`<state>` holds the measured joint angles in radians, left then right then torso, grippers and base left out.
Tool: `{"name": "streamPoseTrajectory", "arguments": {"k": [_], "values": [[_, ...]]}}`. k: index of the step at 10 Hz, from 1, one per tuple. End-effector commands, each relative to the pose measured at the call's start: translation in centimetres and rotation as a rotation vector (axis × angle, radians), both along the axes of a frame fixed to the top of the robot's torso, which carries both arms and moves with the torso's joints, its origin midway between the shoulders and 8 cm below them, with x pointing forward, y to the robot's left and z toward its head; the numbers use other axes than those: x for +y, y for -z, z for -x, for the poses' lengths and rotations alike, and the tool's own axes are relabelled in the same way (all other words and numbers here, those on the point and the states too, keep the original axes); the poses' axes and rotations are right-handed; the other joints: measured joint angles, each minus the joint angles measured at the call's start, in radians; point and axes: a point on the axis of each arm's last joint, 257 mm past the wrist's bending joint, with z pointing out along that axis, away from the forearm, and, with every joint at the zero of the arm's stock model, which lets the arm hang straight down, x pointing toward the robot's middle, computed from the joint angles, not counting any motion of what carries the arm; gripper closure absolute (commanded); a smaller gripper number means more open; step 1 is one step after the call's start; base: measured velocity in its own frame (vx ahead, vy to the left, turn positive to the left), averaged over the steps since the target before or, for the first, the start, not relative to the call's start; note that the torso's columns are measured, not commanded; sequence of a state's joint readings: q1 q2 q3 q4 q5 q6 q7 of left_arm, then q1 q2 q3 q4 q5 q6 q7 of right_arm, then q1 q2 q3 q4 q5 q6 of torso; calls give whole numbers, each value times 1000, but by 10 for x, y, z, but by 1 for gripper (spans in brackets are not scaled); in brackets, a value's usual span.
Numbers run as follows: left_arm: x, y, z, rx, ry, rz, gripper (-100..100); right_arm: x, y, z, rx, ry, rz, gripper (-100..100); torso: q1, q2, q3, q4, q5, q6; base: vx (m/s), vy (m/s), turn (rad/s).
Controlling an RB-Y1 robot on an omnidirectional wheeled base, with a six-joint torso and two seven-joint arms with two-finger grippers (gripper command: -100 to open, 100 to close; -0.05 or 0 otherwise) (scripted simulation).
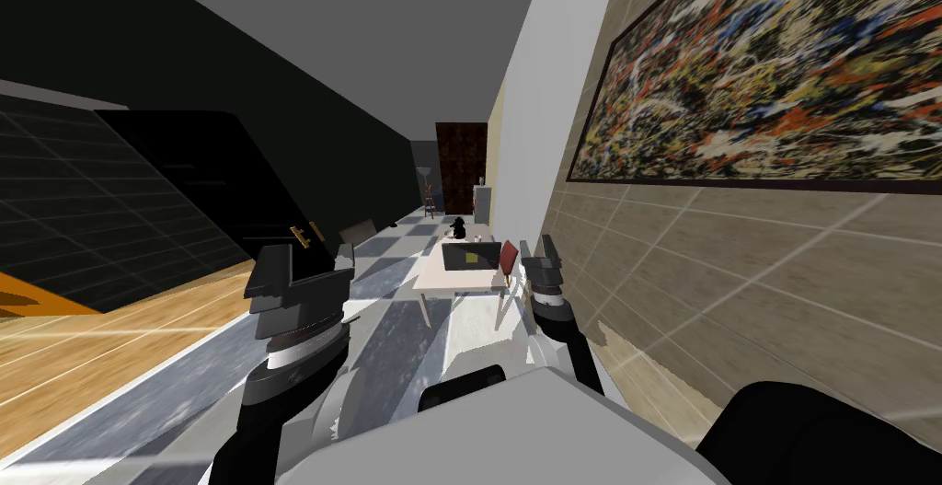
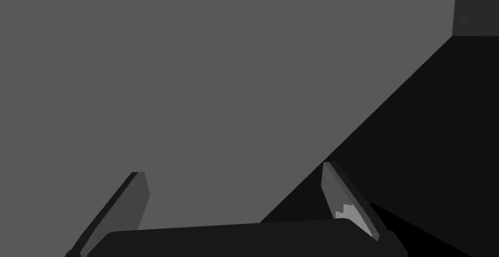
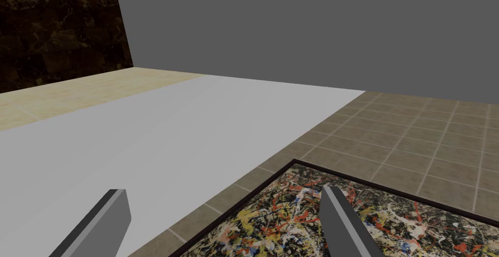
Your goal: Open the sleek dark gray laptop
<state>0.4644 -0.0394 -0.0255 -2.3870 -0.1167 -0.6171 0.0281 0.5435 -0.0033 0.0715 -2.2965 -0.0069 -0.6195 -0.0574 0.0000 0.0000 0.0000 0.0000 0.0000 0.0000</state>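
Currently laptop (image 1: 471,256) on table (image 1: 449,280), well ahead; right gripper (image 3: 223,189) looks nearer to it than left gripper (image 2: 233,168). Both spread wide, empty.

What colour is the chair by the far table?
Red: the chair, on wooden legs, stands beside the white table. The head view shows it best.

Beige tiled wall (image 1: 736,259) bearing framed splatter painting (image 1: 773,65) runs just beside right gripper (image 1: 539,249); checkered floor (image 1: 405,259) and white table (image 1: 460,280) lie well ahead.
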Motion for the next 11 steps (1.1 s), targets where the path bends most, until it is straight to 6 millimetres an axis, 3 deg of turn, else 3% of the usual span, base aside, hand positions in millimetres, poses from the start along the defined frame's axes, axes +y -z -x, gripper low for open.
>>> {"name": "streamPoseTrajectory", "arguments": {"k": [1,9,10,11], "values": [[0,0,0,0,0,0,0,0,0,0,0,0,0,0,0,41,-82,41,0,0,0,0,0],[0,0,0,0,0,0,0,0,0,0,0,0,0,0,0,618,-1234,617,0,0,0,0,0],[0,0,0,0,0,0,0,5,4,-3,16,-9,45,-100,0,691,-1382,691,0,0,26,30,-18],[0,0,0,0,0,0,0,8,7,-6,30,-13,80,-100,1,724,-1452,724,0,0,26,60,-34]]}}
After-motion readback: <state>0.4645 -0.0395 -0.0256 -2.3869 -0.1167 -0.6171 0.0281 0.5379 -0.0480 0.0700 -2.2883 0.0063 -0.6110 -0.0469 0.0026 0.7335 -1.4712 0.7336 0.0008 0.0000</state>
